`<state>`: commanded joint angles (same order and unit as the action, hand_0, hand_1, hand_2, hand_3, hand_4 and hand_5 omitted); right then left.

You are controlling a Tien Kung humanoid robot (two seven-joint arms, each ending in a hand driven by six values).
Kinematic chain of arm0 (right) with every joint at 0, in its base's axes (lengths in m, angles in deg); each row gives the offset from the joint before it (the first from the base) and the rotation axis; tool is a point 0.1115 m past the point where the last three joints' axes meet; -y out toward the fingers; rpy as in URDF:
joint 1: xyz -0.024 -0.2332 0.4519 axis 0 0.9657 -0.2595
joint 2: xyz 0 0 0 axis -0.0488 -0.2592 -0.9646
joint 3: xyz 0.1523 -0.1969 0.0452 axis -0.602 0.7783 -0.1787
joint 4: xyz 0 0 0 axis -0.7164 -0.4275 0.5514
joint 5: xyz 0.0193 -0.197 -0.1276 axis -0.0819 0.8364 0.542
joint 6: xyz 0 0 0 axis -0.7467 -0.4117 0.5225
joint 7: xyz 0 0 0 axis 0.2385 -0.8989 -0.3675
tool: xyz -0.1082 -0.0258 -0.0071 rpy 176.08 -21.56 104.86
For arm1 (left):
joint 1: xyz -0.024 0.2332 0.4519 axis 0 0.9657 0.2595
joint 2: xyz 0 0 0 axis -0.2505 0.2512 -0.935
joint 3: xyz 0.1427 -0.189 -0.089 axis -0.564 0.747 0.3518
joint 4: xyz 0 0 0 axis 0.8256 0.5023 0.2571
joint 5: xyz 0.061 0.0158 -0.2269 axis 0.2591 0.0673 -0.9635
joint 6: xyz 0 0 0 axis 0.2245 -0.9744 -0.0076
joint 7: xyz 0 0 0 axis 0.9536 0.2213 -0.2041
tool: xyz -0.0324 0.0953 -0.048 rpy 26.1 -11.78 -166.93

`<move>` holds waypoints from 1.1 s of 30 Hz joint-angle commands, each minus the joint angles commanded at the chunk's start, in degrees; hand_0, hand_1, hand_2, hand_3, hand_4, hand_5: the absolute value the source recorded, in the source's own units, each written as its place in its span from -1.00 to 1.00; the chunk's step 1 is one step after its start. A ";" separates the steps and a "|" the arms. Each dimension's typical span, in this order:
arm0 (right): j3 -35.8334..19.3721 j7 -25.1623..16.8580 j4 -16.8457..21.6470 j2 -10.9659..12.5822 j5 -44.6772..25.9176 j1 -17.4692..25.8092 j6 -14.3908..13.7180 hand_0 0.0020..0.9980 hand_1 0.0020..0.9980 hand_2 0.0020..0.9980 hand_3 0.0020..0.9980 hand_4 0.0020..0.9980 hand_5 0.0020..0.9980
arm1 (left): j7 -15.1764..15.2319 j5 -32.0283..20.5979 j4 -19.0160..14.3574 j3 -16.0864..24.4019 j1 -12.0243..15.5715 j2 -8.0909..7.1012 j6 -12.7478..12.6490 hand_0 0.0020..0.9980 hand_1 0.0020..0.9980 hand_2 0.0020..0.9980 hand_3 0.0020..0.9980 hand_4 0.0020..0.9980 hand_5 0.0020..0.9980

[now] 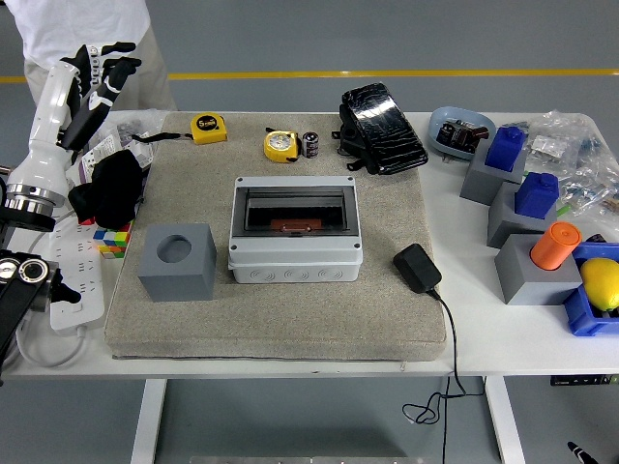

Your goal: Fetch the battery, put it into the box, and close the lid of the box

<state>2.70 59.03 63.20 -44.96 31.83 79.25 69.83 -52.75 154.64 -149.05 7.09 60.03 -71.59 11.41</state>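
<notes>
The grey box (295, 232) sits mid-mat with its dark see-through lid down; something orange-brown shows through the lid. A small black battery (310, 144) stands at the mat's far edge beside a yellow tape measure (280, 145). My left hand (100, 68) is raised at the far left, well away from the box, its black-and-white fingers (121, 65) relaxed and holding nothing. My right arm is out of view.
A grey cube with a round hole (177, 262) stands left of the box. A black adapter (417, 268) lies to the right, a black pouch (382, 128) behind. A second tape measure (206, 127), grey and blue blocks (522, 208), and a person (82, 29) at the top left.
</notes>
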 joint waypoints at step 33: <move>0.27 1.27 0.00 0.70 0.84 -0.64 -0.17 0.32 0.21 0.20 0.10 0.91 -0.07 | -1.21 1.02 -2.26 4.11 1.66 -0.06 2.16 0.37 0.38 0.35 0.43 1.00 0.91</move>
<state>2.97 60.30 63.20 -44.26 32.66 78.60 69.66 -53.96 155.65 -151.31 11.20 61.69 -71.65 13.57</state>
